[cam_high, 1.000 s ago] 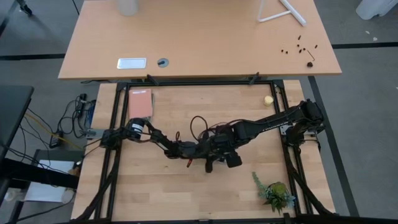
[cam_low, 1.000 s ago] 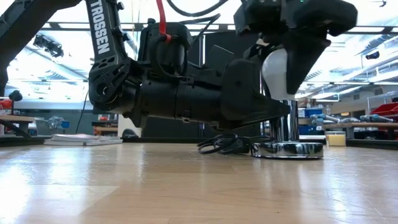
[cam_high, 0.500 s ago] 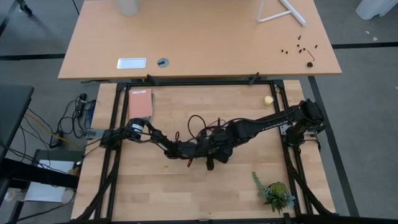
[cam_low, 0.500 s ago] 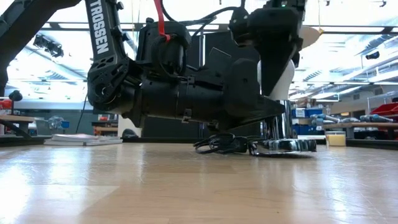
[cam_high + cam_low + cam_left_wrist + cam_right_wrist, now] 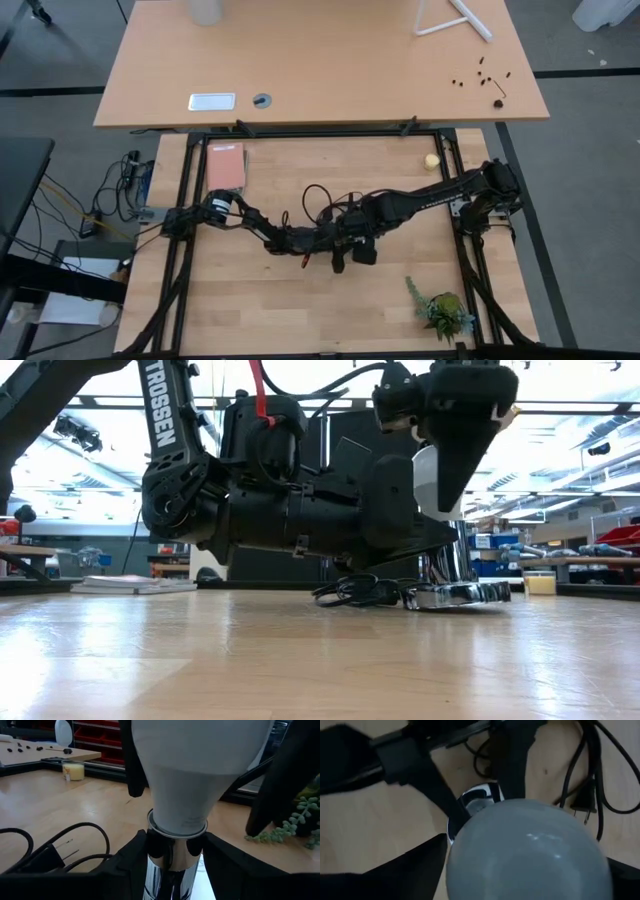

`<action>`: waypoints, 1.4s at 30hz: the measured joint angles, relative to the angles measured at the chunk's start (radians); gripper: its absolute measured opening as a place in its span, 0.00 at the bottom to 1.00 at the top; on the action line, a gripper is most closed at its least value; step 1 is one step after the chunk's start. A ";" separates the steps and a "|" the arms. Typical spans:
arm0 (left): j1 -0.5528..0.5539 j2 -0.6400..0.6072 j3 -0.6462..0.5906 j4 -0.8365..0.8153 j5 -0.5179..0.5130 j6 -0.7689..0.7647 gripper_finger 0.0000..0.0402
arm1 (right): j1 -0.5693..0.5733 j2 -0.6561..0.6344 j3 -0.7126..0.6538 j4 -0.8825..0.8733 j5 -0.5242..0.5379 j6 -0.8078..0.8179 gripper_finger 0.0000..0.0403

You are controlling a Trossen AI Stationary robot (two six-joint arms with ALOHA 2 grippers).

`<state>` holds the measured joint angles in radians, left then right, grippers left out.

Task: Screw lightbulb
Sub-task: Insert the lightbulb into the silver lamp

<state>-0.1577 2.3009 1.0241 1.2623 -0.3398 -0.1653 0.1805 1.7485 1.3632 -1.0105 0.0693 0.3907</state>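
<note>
Item: lightbulb [image 5: 186, 780], white, pear-shaped. Location: centre of the high frame, upper right of the low frame; seated upright with its neck in the chrome socket stem [image 5: 172, 865]. Socket base [image 5: 455, 595] rests on the wooden table [image 5: 250, 310], lower right of centre in the low frame, black cord [image 5: 360, 592] coiled just beside it.

Item: right gripper [image 5: 452, 455]. Reaches in from the right of the high frame; dark fingers [image 5: 410, 865] flank the bulb's globe on both sides, opening around it from above.

Item: left gripper [image 5: 172, 845]. Comes in from the left of the high frame, lying low over the table; fingers [image 5: 130, 855] clamp the socket stem just under the bulb's neck, bracing it.

Change noted: across the last second the right wrist has rotated about the bulb's axis, its fingers showing a different face in the low frame, while the bulb kept its place over the stem and the left arm stayed put. The base has shifted slightly.

Assessment: reads as a release between turning strokes, threads probably engaging; how deep the bulb sits cannot be told.
</note>
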 joint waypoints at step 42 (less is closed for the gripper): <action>-0.001 0.000 0.000 -0.025 0.154 0.137 0.43 | 0.013 0.001 0.036 -0.013 -0.092 -1.224 0.93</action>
<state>-0.1585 2.3009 1.0245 1.2373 -0.1856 -0.0284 0.1940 1.7493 1.3987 -1.0236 -0.0223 -0.8335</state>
